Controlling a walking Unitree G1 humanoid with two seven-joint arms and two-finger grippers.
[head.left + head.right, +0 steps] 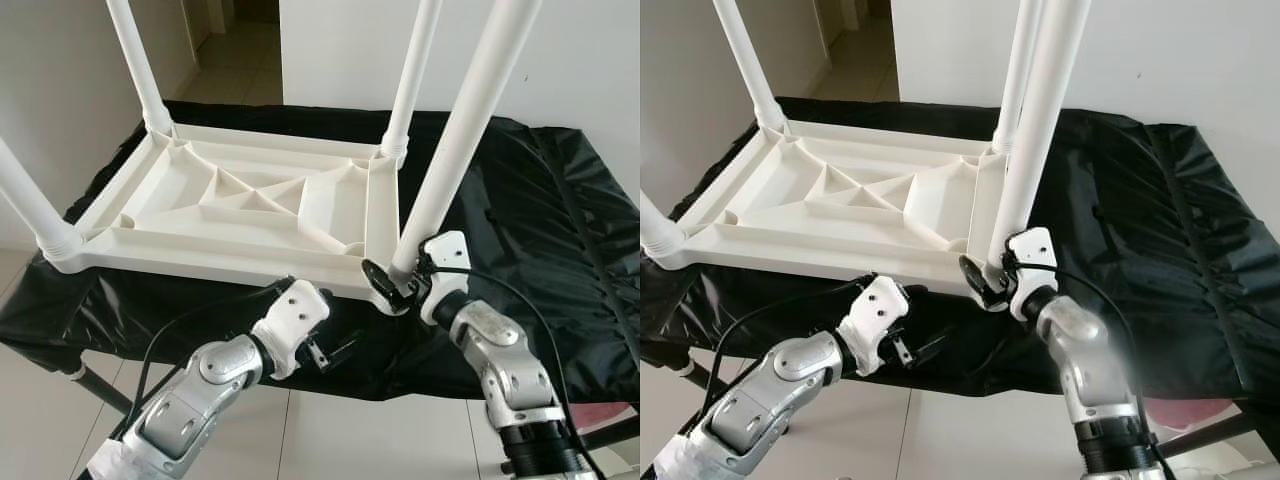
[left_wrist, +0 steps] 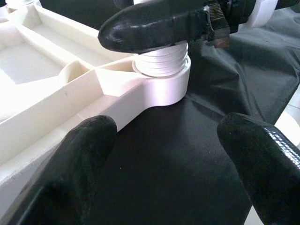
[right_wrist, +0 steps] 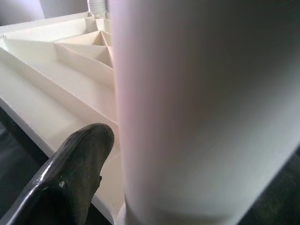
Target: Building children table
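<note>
Two silver arms reached in from the near edge. The left gripper (image 1: 322, 352) hovered just below the tabletop's near rim, its two black fingers (image 2: 79, 154) spread apart over the black cloth (image 1: 520, 200) and holding nothing. The right gripper (image 1: 392, 280) was pressed onto the base of the nearest leg (image 1: 462, 130), one finger (image 3: 70, 173) lying against the tube right above its threaded collar (image 2: 161, 63) at the near right corner socket. One white plastic children's tabletop (image 1: 240, 200) lay upside down on the cloth-covered table, its underside a rectangular frame braced with triangular ribs. Four white round legs stood up from its corners: the gripped one slightly tilted, a near left leg (image 1: 30, 205), a far left leg (image 1: 140, 65) and a far right leg (image 1: 412, 75). Behind stood two white walls (image 1: 560, 50) and a tiled floor (image 1: 230, 50) running away through a doorway.
</note>
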